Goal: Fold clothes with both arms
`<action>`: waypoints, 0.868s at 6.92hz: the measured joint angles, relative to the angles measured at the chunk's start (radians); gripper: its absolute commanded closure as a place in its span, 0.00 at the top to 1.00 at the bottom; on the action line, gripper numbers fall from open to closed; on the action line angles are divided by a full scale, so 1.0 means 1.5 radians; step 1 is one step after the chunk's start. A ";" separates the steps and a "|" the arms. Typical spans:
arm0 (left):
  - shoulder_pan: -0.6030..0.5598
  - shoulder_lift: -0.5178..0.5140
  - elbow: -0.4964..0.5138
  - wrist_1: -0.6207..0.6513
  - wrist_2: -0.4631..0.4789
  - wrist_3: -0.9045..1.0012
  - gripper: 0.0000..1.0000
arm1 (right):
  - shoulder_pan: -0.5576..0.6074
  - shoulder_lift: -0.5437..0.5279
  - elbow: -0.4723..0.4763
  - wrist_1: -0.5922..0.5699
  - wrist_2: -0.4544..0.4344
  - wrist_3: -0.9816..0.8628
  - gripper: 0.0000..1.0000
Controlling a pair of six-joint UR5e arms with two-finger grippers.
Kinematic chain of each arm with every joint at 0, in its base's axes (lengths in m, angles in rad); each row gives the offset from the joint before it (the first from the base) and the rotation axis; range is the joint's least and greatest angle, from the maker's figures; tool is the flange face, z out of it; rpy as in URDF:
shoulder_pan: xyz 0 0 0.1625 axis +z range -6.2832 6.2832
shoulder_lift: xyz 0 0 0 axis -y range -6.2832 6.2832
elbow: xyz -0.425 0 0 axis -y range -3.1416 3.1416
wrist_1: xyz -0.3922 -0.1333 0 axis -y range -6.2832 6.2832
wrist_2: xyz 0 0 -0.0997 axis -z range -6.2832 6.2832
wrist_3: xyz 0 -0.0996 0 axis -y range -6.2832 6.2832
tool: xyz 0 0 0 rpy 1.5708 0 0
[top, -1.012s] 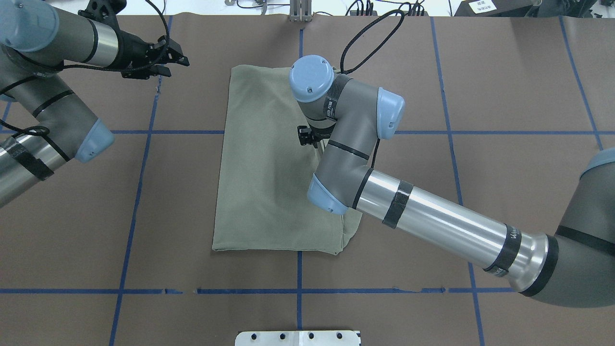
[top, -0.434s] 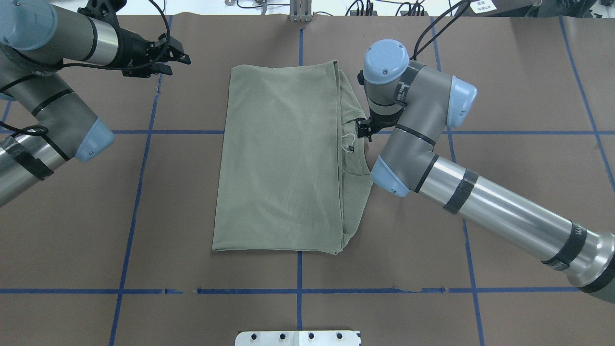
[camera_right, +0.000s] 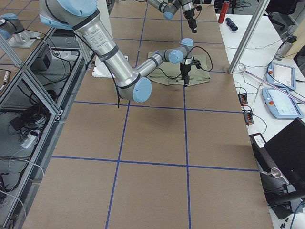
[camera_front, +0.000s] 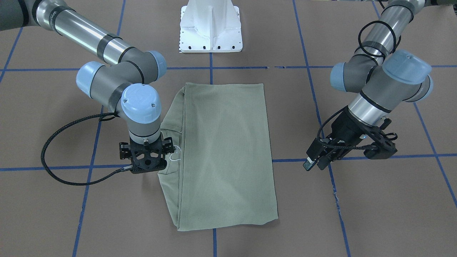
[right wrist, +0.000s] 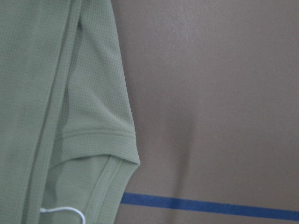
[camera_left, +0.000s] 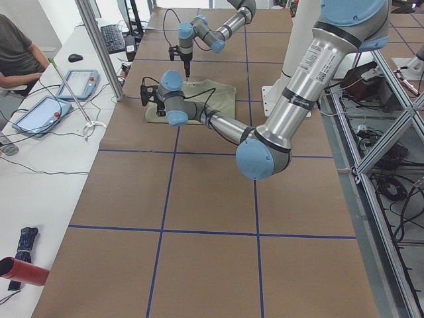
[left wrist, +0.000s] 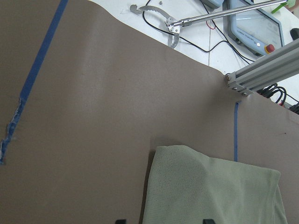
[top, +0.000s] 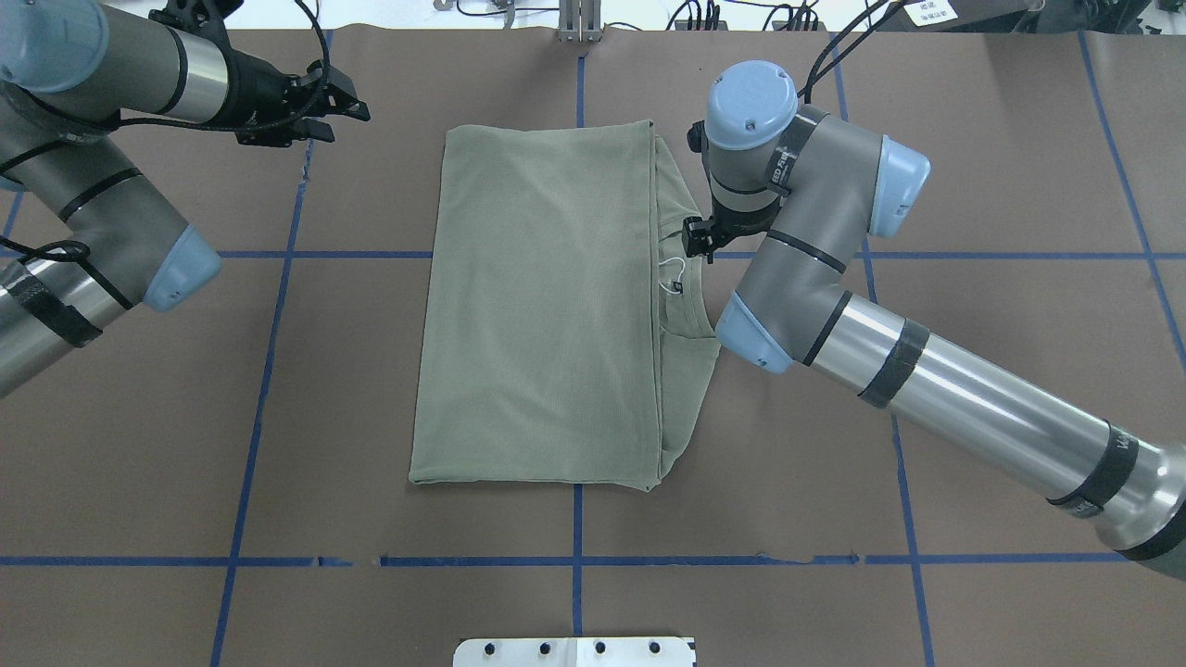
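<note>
Brown covering over the whole table (top: pixel 927 139), marked into large squares by blue tape lines (top: pixel 574 560). White pedestal base (camera_front: pixel 210 28) at top centre of the front-facing view. In the exterior left view, down the left of the frame, a white side bench (camera_left: pixel 59 152) carrying teach pendants (camera_left: pixel 40 114), a keyboard (camera_left: pixel 111 36) and loose cables, with a red roll (camera_left: pixel 23 270) at lower left. Seated person (camera_left: pixel 16 56) at upper left. Aluminium post (camera_left: pixel 99 46) slanting up from the table's edge. Open metal framing with cables along the right of that frame.

Pale green knit shirt (top: pixel 537 315) at the centre of the overhead frame, folded to a long rectangle and flat on the covering. Collar and the white string loop (top: pixel 674 270) of the neck label showing past the top layer's right edge.

Right gripper (camera_front: pixel 144 165), left of centre in the front-facing view: points straight down, right at the collar edge of the shirt. Fingertips hidden under the wrist, so cannot tell how wide the jaws stand or whether any cloth is pinched. Its wrist view: only flat shirt, collar rib and bare covering.

Left gripper (top: pixel 341 111), upper left of the overhead frame: well apart from the shirt, above bare covering. Jaws partly open, nothing between them. Fingertips (left wrist: pixel 121 221) just visible, a little apart, at the bottom edge of its wrist view, a shirt corner below them.
</note>
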 measured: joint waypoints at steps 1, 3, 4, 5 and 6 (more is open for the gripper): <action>0.001 0.030 -0.044 0.003 -0.001 -0.001 0.64 | 0.001 0.049 -0.061 0.032 -0.002 0.039 1.00; 0.005 0.069 -0.111 0.004 -0.010 -0.027 0.64 | -0.004 0.118 -0.188 0.128 -0.016 0.101 1.00; 0.009 0.073 -0.123 0.004 -0.013 -0.037 0.64 | -0.009 0.126 -0.197 0.145 -0.025 0.121 1.00; 0.015 0.074 -0.129 0.004 -0.014 -0.042 0.64 | -0.025 0.108 -0.152 0.151 -0.030 0.182 1.00; 0.021 0.073 -0.132 0.003 -0.014 -0.043 0.64 | -0.046 0.063 -0.067 0.155 -0.032 0.287 1.00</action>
